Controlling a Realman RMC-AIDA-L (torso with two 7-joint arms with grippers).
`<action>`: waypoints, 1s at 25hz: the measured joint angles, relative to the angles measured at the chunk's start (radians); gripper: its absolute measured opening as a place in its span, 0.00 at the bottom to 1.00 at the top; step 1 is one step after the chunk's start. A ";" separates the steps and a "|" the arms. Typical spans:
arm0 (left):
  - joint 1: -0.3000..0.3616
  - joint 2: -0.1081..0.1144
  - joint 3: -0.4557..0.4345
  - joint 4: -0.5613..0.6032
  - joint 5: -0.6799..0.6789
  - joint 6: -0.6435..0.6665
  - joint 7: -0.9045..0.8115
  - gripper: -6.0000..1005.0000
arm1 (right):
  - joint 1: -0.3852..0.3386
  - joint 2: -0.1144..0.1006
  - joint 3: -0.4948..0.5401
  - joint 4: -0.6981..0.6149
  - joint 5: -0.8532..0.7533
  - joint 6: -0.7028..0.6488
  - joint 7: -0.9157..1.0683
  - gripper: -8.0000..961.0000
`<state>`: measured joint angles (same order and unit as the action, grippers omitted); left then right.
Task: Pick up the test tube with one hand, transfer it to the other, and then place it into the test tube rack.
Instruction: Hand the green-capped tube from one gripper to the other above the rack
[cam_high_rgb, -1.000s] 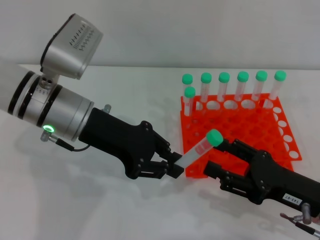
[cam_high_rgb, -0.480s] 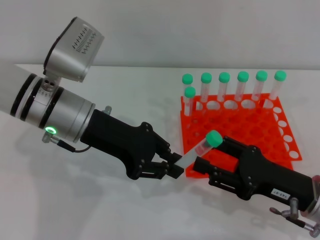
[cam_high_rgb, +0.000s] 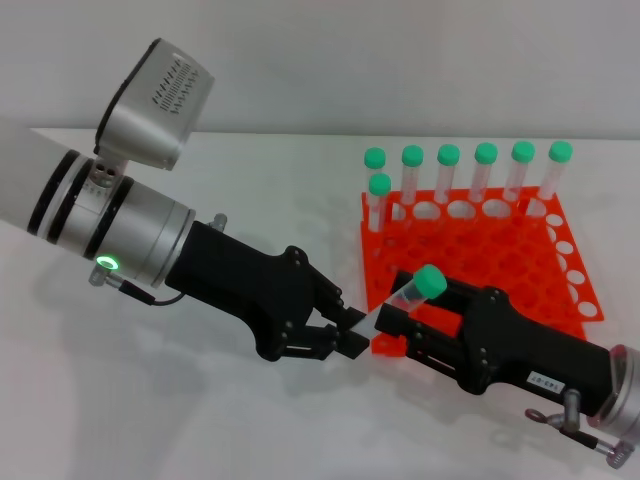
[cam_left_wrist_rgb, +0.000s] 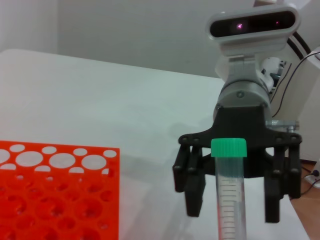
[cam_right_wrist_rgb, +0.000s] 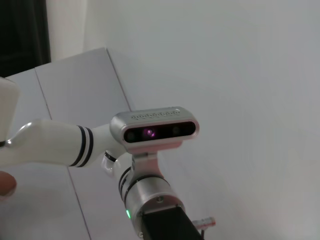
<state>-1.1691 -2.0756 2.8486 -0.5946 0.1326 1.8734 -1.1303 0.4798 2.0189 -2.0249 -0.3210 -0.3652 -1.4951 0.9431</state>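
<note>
plain white table (cam_high_rgb: 250, 170) under even light, pale bare wall (cam_high_rgb: 400, 60) behind

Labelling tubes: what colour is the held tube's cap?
Bright green cap on the test tube; clearest in the left wrist view.

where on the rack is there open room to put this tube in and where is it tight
The rack is tight along its far row, where six tubes stand, with a seventh just in front at the left corner. The middle and right-edge holes are open. The near left corner is crowded: the left hand holds the tube there, and the right hand straddles it.
</note>
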 joint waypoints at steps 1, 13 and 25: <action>0.000 0.000 0.000 0.003 0.000 -0.001 0.001 0.19 | 0.000 0.001 0.000 -0.006 0.000 0.010 0.001 0.65; -0.001 -0.001 0.000 0.006 0.002 -0.018 0.008 0.19 | -0.002 0.000 -0.007 -0.017 0.002 0.033 0.008 0.48; 0.000 -0.002 0.000 0.027 0.003 -0.028 0.004 0.19 | -0.009 0.003 -0.009 -0.018 0.002 0.034 0.002 0.26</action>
<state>-1.1691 -2.0773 2.8487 -0.5677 0.1355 1.8452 -1.1259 0.4707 2.0217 -2.0339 -0.3391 -0.3628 -1.4615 0.9455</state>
